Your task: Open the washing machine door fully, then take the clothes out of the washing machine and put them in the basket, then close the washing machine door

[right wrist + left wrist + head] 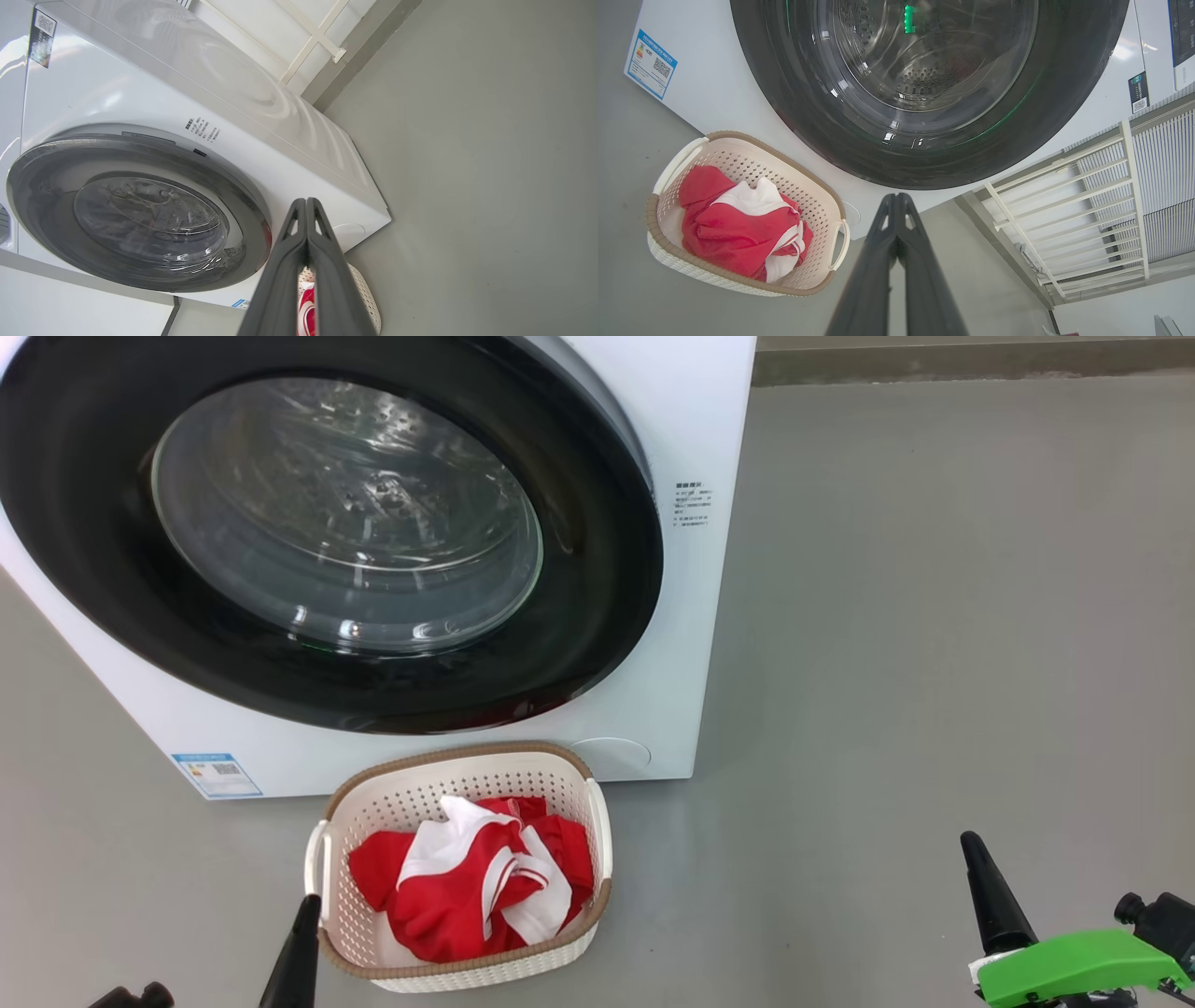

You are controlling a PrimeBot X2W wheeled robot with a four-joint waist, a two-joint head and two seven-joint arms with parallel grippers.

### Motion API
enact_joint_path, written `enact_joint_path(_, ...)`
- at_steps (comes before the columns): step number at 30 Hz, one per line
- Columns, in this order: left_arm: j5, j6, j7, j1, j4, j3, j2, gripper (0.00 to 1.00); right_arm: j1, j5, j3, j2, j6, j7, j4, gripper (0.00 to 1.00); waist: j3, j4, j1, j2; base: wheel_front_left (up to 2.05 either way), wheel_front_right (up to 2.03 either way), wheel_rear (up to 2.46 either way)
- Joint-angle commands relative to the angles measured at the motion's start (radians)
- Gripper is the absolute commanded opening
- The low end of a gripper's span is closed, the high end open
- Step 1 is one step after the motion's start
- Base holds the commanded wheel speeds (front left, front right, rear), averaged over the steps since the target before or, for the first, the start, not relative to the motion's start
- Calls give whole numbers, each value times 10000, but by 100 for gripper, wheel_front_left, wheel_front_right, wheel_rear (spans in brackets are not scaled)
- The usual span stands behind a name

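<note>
Bare laundry corner: white washing machine on grey floor, white railing nearby

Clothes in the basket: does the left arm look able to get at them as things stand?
Probably yes: the clothes lie uncovered in the open-topped basket, and the left gripper sits shut close by its rim with nothing between.

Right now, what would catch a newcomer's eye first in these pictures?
The bright red and white clothes heaped in the cream basket on the grey floor, right before the washing machine. Above them looms the round washing machine door, glossy black rim, shut, with the steel drum glinting behind its glass.
</note>
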Motion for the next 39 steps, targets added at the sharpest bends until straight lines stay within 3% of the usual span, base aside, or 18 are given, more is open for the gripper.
enact_joint_path(1,-250,-39,65,-451,-177,282,62,0,-527,280,38,-179,-5,72,-300,0,-9,-8,-1,0,0,0,0)
enact_joint_path(39,-3783,-59,1134,-967,1,869,-187,0,-975,3887,-249,-250,-8,1170,-522,0,-217,-209,-1,0,0,0,0)
